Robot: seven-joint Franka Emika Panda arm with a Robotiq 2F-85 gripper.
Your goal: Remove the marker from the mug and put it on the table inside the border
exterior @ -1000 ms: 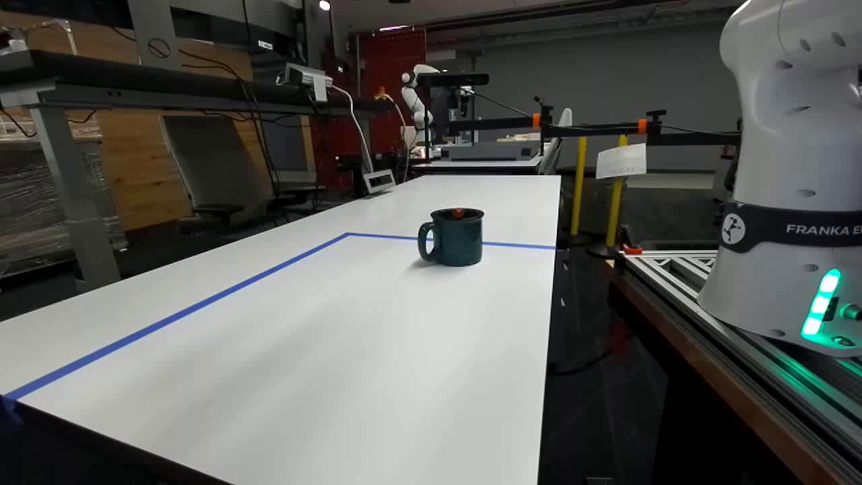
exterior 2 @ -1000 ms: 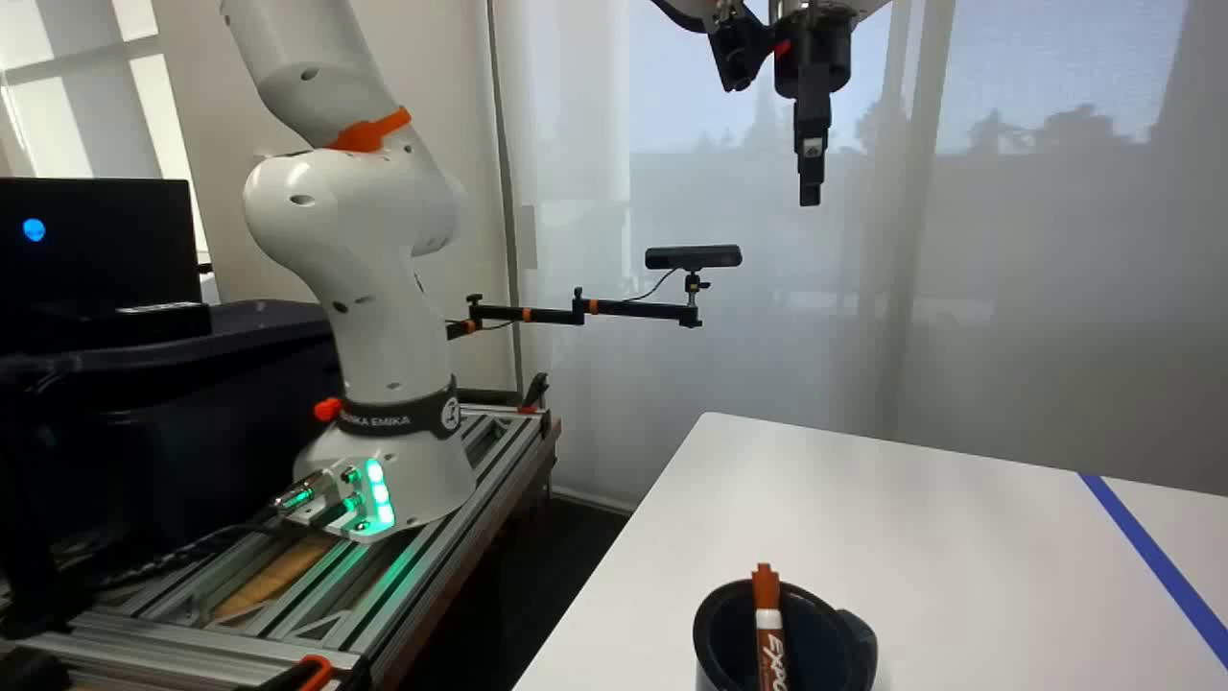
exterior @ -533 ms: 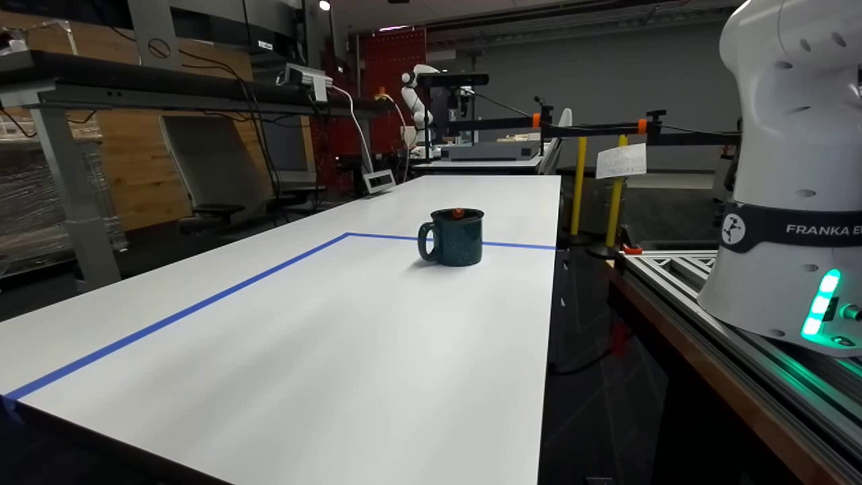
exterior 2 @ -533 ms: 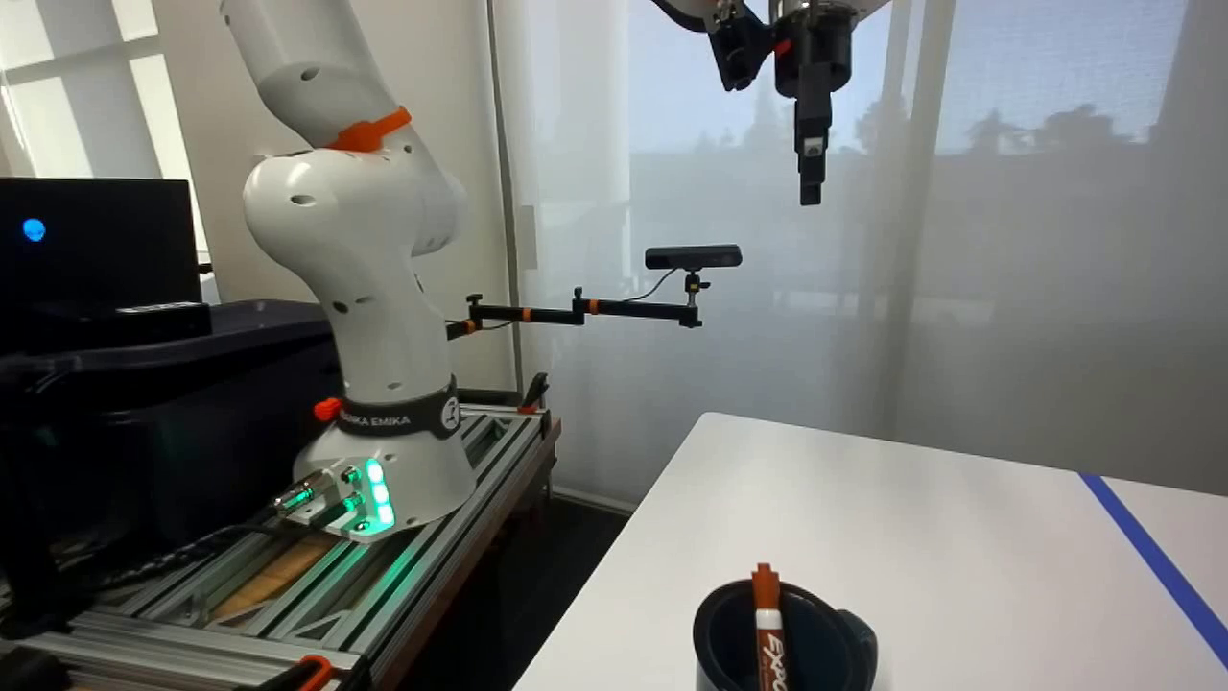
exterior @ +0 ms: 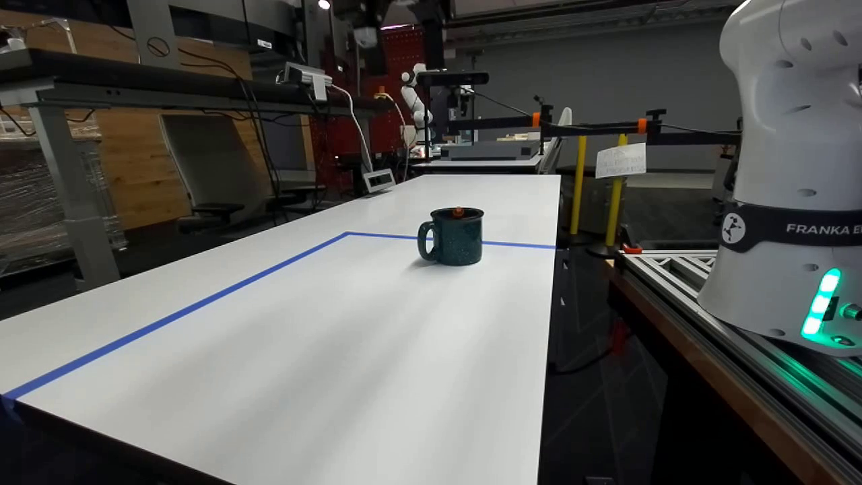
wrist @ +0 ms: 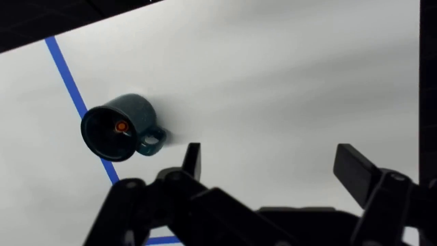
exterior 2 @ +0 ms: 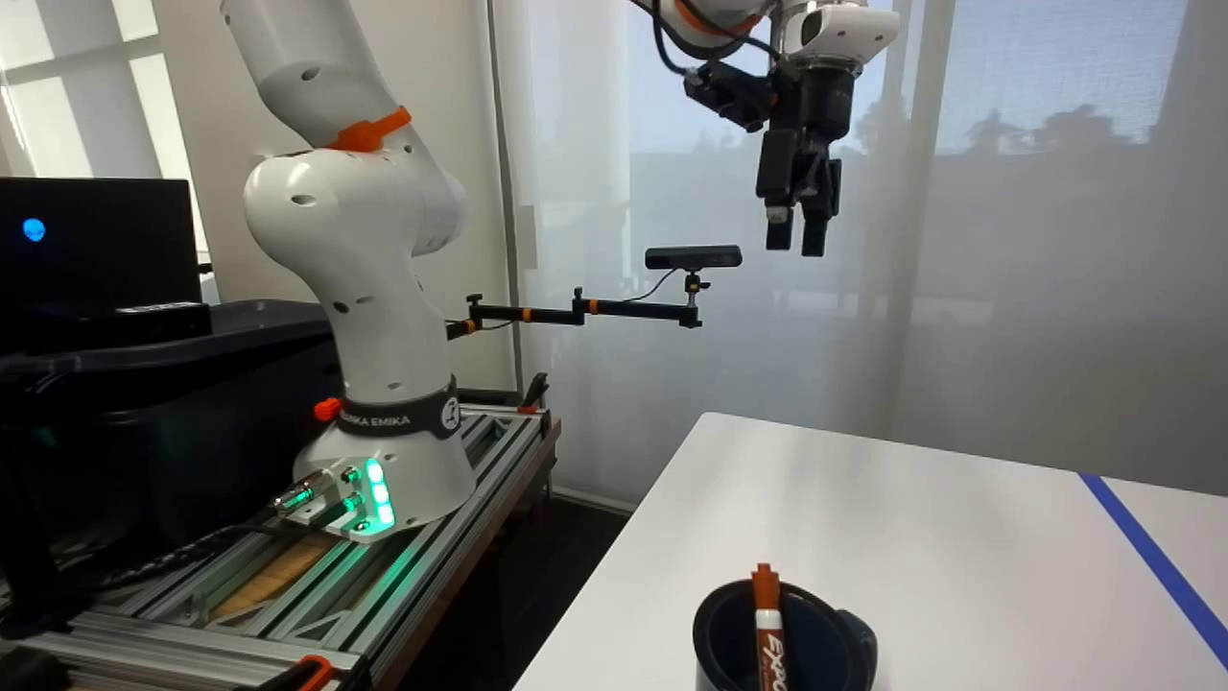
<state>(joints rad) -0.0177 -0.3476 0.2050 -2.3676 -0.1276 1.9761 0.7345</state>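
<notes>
Dropping and swivelling, the pincer (exterior 2: 796,240) has quit the higher, edge-on pose of half a second ago and now shows in both exterior views; its fingers (wrist: 355,171) stand well apart in the wrist view, nothing between them; the Expo marker (exterior 2: 767,629) has not stirred, sitting cap-up in the mug (exterior 2: 715,633), its reddish cap (exterior: 458,213) reaching only about rim height in an exterior view; the mug too keeps its place, upright on the counter (exterior: 377,370), just inside the far line of the blue tape border (exterior: 178,314); to my eye the approach has only begun, with drawing the marker out and laying it down both to come; the wrist view puts the mug left of the gap between the fingers, so the pincer probably has to shift across before descending, one finger either side of the cap; a finger may need to dip inside and could snag the rim, dragging the mug; once lifted past it, the marker might lie well on the nearer stretch within the tape.
</notes>
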